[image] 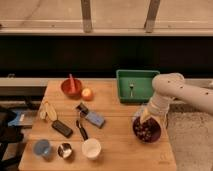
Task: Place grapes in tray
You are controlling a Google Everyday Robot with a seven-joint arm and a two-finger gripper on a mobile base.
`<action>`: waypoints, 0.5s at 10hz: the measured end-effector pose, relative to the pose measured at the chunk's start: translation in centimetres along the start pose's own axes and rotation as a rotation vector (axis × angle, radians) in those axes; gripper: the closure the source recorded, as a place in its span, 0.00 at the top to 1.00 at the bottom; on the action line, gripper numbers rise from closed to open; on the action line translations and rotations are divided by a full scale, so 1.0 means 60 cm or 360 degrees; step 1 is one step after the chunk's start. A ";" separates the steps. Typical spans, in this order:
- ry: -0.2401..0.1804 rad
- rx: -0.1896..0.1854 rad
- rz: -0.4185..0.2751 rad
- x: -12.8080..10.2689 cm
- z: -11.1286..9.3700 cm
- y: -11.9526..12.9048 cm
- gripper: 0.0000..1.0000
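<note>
The grapes (148, 131) are a dark red-purple bunch lying in a round purple bowl (137, 133) at the right edge of the wooden table. My gripper (145, 118) hangs from the white arm (170, 90) right over the bowl's back rim, down at the grapes. The tray (123, 85) is a green rectangular bin at the table's back right, just behind the bowl and the arm. A small utensil (131, 89) lies inside it.
On the table: a red bowl (71, 87) with an orange fruit (87, 94) beside it, a banana (48, 111), a black flat object (62, 128), a blue packet (94, 119), a blue cup (42, 147), a metal cup (64, 150) and a white cup (91, 148).
</note>
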 end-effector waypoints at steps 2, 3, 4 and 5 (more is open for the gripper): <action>0.0073 -0.0111 0.0033 0.011 0.017 -0.009 0.66; 0.0105 -0.0144 0.0036 0.016 0.027 -0.005 0.66; 0.0126 -0.0161 0.0034 0.021 0.035 0.000 0.66; 0.0139 -0.0168 0.0036 0.025 0.040 0.002 0.66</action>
